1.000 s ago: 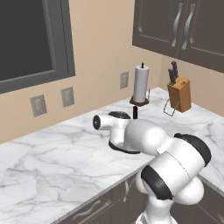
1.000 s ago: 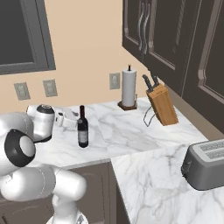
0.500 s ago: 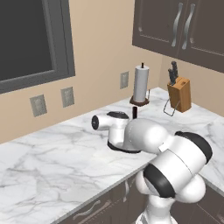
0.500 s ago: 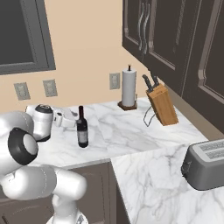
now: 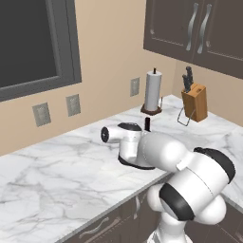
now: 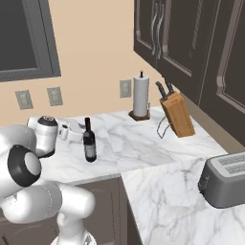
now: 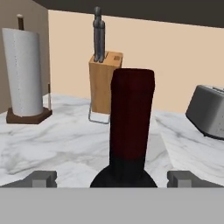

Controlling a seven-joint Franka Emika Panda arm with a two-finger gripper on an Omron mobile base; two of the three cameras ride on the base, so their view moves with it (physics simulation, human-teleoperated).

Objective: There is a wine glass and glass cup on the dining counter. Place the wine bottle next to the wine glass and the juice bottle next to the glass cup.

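on the marble, slim near-black wine bottle (image 6: 89, 141) (reddish top).

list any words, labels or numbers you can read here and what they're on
None can be read.
wine bottle: no label text shows on its dark body.
knife block: plain wood, no marking.
toaster: no brand visible.
paper towel roll: blank.

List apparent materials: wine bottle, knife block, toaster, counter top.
Wine bottle: looks like very dark, near-black glass; matte dark red sleeve over the neck, likely foil or wax.
Knife block: tan, flat-faced, reads as wood; dark grey knife handles in the top.
Toaster: grey with a soft sheen, probably brushed metal.
Counter top: white with grey veins, marble look, smooth.
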